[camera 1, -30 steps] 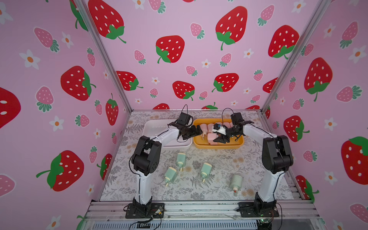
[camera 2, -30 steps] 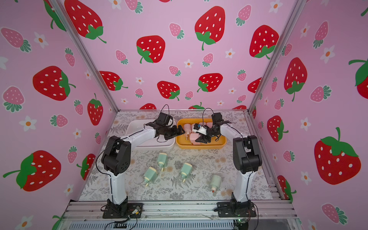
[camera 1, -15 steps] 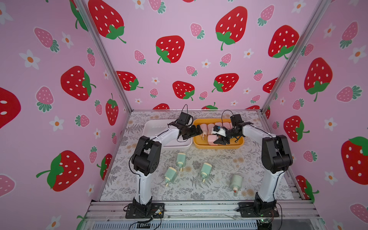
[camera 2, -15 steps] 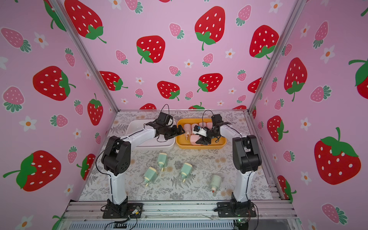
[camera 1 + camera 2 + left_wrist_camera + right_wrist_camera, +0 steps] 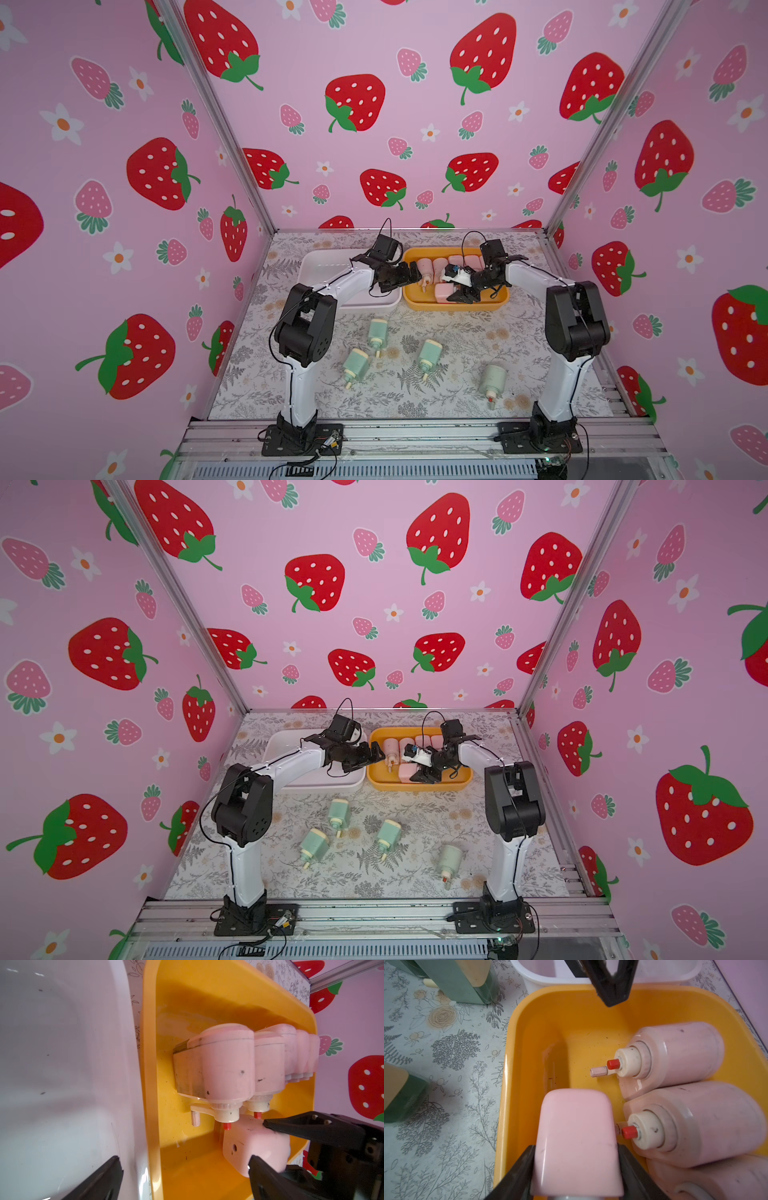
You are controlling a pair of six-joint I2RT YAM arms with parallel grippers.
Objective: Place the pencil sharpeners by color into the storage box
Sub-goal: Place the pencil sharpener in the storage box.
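Note:
A yellow storage box [image 5: 457, 308] at the back holds several pale pink pencil sharpeners [image 5: 224, 1064] lying side by side. My right gripper [image 5: 576, 1148] is shut on another pink sharpener [image 5: 575, 1126], held low inside the box's front left part, close to the lying ones [image 5: 695, 1124]. In both top views the right gripper [image 5: 459, 293] [image 5: 422, 775] reaches in from the right. My left gripper [image 5: 184, 1159] stands open and empty over the box's left rim, also in both top views [image 5: 413, 274] [image 5: 376, 754]. Several mint green sharpeners [image 5: 377, 332] [image 5: 430, 354] [image 5: 491, 380] lie on the floral table.
A white box [image 5: 324, 266] stands directly left of the yellow one, under my left forearm, with nothing showing in it. The green sharpeners are spread across the middle of the table between the two arm bases. Pink strawberry walls close in three sides.
The right gripper with its pink sharpener has shifted slightly lower and toward the front of the yellow box. The left arm has stayed put.

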